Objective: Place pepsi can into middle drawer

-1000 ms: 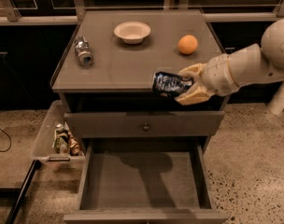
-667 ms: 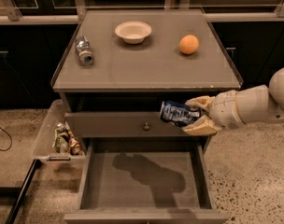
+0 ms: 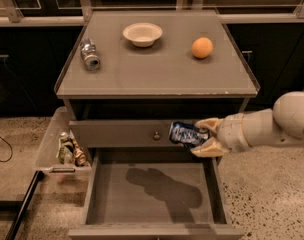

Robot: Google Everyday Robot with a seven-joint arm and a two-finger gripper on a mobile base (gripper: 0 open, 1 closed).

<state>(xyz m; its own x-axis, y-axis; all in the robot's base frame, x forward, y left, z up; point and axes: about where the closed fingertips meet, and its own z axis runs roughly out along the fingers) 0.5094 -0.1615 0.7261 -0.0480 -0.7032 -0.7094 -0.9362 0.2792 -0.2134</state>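
In the middle of your view, tabletop: the grey top of the cabinet, carrying a bowl, an orange and a silver can.
Middle drawer: pulled out toward you below the cabinet; its bare floor shows only a dark shadow near the centre.
Arm: your pale arm reaches in from the right edge, level with the closed drawer front.
Drawer front: shut, just above the open drawer, with a small round knob at its middle.
Clear bin: hangs off the cabinet's left side and holds a few small items.
Bowl: pale, upright, at the back of the tabletop.
Gripper: your fingers are clamped on the pepsi can, one above it and one below.
Pepsi can: held on its side in the air, right of the knob, over the drawer's rear right corner and clear of its floor.
Silver can: on its side at the tabletop's left.
Orange: at the back right, well apart from the bowl.
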